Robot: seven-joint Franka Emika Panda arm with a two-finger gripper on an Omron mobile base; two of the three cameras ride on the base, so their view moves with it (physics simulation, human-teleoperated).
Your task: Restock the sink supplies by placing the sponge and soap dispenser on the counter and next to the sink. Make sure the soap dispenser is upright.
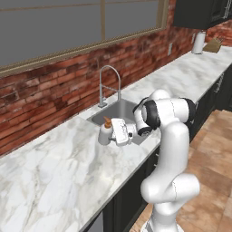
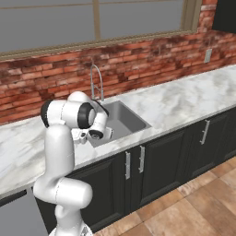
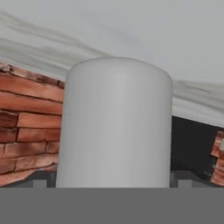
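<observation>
The arm (image 1: 170,181) was glossy white, built of thick rounded segments that bulged at the elbows like swollen tubes. Dark, near-black rings marked the joints — one broad band circled the segment nearest the wrist. The end effector (image 1: 118,132) was a boxy white block — flat-faced, pale grey in shadow.

White cylindrical soap dispenser (image 1: 105,134): smooth matt plastic, orange nozzle. Rectangular sink (image 1: 118,110): brushed steel; arched faucet (image 1: 108,84) polished chrome. Veined marble counter (image 1: 54,167): glossy. Red brick wall (image 1: 50,97): rough.
</observation>
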